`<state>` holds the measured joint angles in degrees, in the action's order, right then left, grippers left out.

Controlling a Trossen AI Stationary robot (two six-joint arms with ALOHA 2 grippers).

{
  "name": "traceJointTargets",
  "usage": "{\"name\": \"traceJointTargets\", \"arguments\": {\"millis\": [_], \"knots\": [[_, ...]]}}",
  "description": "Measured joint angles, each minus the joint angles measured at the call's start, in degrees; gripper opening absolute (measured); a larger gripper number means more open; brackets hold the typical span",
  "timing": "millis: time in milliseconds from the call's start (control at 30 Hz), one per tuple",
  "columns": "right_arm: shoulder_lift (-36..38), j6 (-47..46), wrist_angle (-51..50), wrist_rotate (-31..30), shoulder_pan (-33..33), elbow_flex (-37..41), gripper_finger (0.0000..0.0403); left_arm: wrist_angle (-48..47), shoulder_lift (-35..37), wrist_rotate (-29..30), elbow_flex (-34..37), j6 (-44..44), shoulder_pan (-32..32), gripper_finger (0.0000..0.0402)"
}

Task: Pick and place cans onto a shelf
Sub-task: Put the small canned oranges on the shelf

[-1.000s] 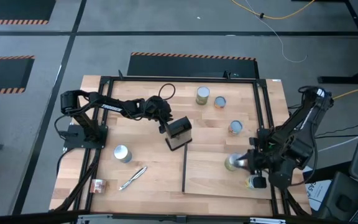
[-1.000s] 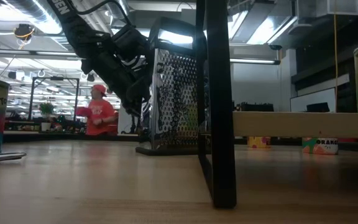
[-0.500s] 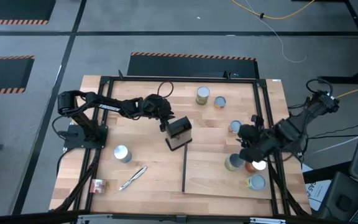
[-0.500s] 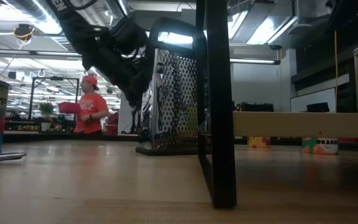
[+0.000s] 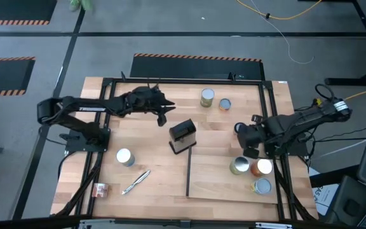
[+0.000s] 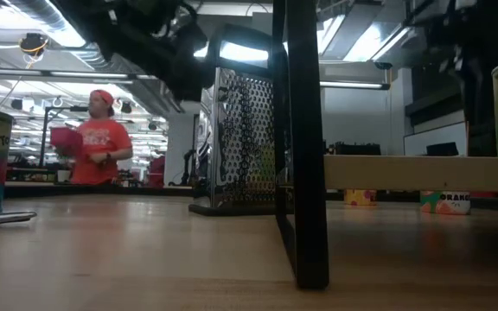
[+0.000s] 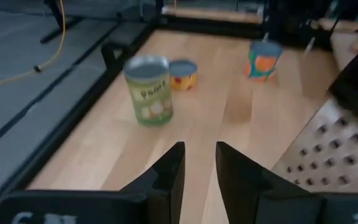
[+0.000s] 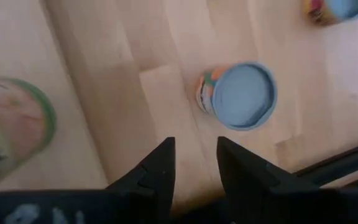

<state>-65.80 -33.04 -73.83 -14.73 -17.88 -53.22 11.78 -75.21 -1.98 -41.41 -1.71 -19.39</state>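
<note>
Listing the pale slatted wooden tabletop (image 5: 145, 165) within its black frame:

Shelf: flat pale wood panel with a thin black bar along one side (image 5: 218, 178), lying at the table's right near quarter. Three short metal cans stand on it close together: a yellowish-topped can (image 5: 237, 166), an orange-and-white-topped can (image 5: 261, 166) just beside it, and a silver-blue-topped can (image 5: 261, 186) nearest the front edge.

Cans off the shelf: a green-labelled tall can (image 5: 206, 97) and a squat blue-lidded yellow can (image 5: 225, 104) side by side near the far edge; an orange-labelled blue-lidded can (image 8: 241, 94) by the right rail; a silver-topped can (image 5: 124, 156) at left.

Other items: a silver perforated metal box grater (image 5: 182, 136) upright at centre; a thin silver pen-like tool (image 5: 135, 182); a small red-labelled packet (image 5: 98, 189) at the front left corner.

Left gripper (image 5: 162, 114): over the far middle, fingers narrowly parted, holding nothing.

Right gripper (image 8: 194, 163): above the orange-labelled can, fingers narrowly parted, empty.

Background: a person in a red shirt (image 6: 98, 147).
</note>
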Motion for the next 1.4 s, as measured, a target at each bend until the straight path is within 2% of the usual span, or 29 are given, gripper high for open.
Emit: {"name": "traceJointTargets", "arguments": {"millis": [267,433,800,1400], "knots": [[-0.02,15.6,8.74,4.0,9.04,7.15,0.0123,-0.86,3.91,-0.04,-0.02,-0.07,1.83,0.0084],[-0.01,20.91,11.48,4.39,14.18,9.44,0.0123,-1.84,3.88,0.0,-0.02,-0.09,2.89,0.0084],[-0.01,23.8,12.41,9.21,18.83,9.46,0.0123,-3.6,3.86,0.02,-0.02,-0.4,3.1,0.0084],[-0.42,24.33,13.72,10.42,20.84,10.42,0.0122,-3.62,3.82,0.02,0.0,-0.49,3.08,0.0084]]}}
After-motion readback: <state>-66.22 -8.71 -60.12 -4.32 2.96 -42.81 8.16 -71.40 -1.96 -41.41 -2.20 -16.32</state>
